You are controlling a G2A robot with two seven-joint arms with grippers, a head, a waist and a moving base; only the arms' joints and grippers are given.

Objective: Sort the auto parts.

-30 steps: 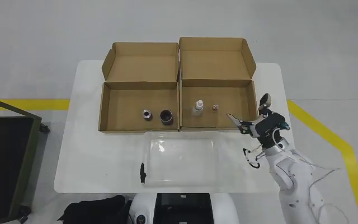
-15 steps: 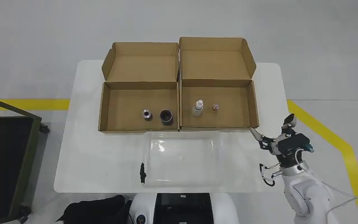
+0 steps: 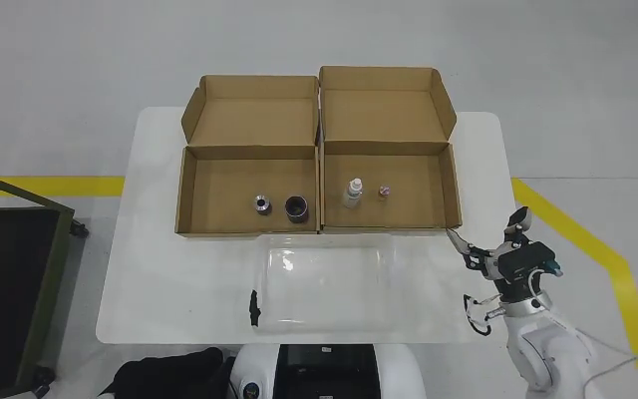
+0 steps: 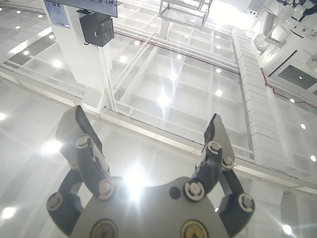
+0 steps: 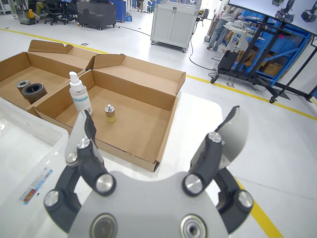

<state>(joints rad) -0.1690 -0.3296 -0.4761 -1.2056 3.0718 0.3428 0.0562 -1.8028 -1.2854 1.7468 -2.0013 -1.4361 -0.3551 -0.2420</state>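
Both pincers are spread wide: my right gripper [image 3: 485, 229] hangs over the right margin of the white table [image 3: 150, 259], near the right brown cardboard box [image 3: 454, 190], and my left gripper [image 4: 146, 113] faces the ceiling [image 4: 173, 75]. Sorting looks nearly done to me, so I'd keep the right one high, clear of that box's wall. Inside it the clear plastic spray bottle [image 5: 79, 95] and small brass-and-steel stud [image 5: 109, 113] stand upright, long axes vertical, nozzle and pin pointing up.
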